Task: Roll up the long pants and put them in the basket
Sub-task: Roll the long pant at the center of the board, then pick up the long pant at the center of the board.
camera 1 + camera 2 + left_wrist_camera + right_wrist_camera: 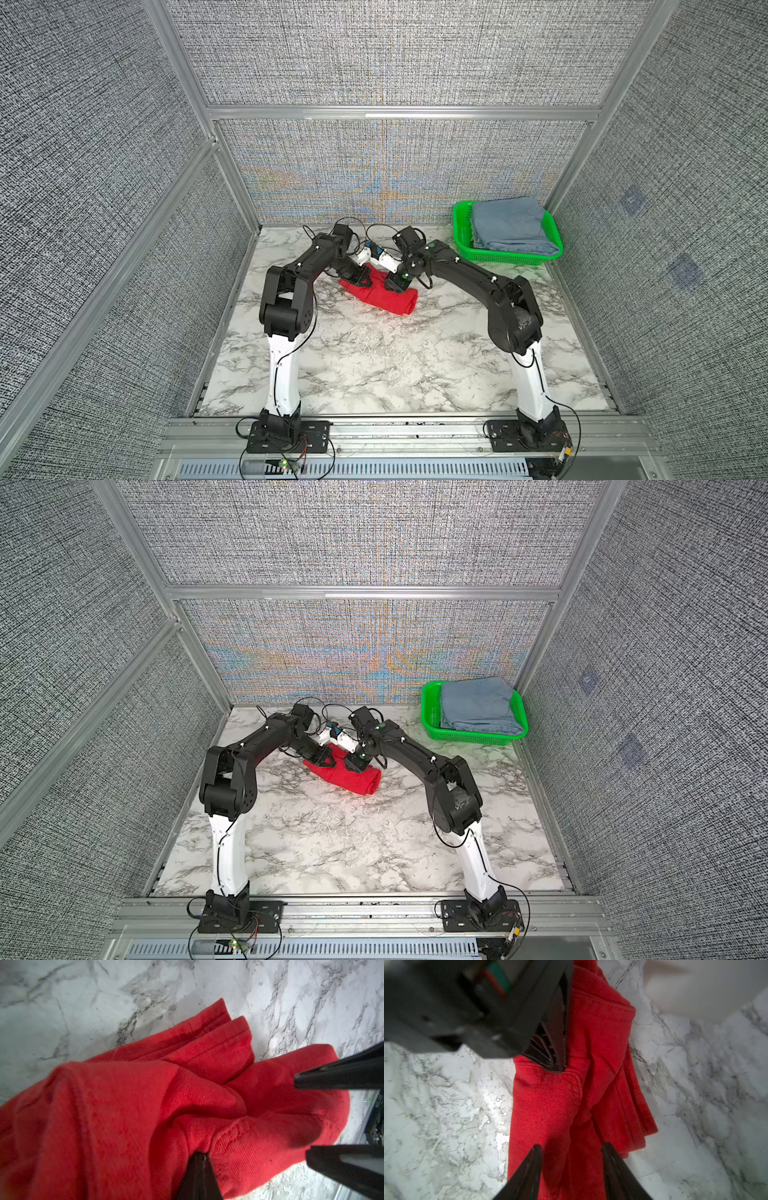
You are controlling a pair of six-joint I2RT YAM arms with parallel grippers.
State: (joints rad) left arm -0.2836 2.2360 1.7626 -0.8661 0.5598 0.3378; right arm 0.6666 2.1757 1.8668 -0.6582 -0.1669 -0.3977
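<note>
The long pants (384,298) (353,777) lie as a bright red, rolled-up bundle on the marble table (374,365), towards the back middle. My left gripper (360,281) (200,1156) points down at the bundle's left part and is shut, with a puckered fold of the red cloth (207,1136) pinched at its tip. My right gripper (397,286) (571,1148) hangs just right of it, over the roll. Its jaws stand open, one on each side of a ridge of red cloth (560,1105), gripping nothing. In the right wrist view the left gripper (560,1064) meets the cloth.
A green basket (463,232) (430,712) stands at the back right corner and holds a folded blue-grey garment (511,224). Grey fabric walls with aluminium frames enclose the table on three sides. Both arms reach in from bases at the front edge.
</note>
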